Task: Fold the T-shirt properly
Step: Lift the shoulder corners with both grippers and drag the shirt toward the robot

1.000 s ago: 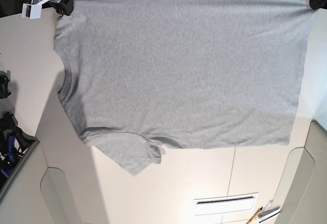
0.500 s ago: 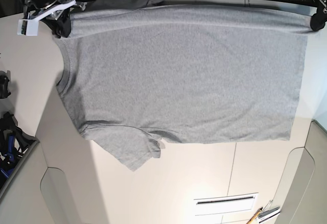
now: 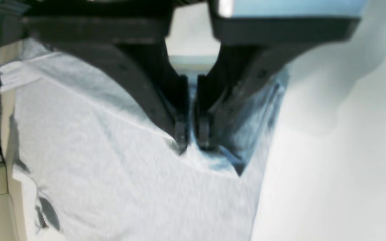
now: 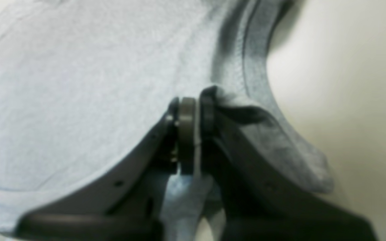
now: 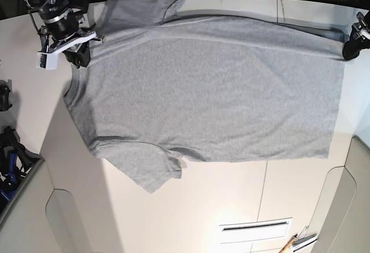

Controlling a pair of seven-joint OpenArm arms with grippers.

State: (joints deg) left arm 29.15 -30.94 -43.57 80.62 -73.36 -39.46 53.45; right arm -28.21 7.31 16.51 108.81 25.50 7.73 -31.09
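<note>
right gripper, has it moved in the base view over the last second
Yes. The right gripper, shut on the T-shirt, has come down the picture from the table's far edge, dragging the shoulder with it.

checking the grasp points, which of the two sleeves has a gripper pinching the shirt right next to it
The sleeve at the top of the base view: the right gripper pinches the T-shirt at the shoulder beside it. The other sleeve lies flat, no gripper near.

From the base view we look steeply down over the whole pale cream table [image 5: 231, 207]. Each wrist view sits close behind its own dark fingers [image 3: 179, 130], facing along them. All three views share the light heather-grey cotton T-shirt [image 5: 214, 91], seen blurred and very near from the wrists.
</note>
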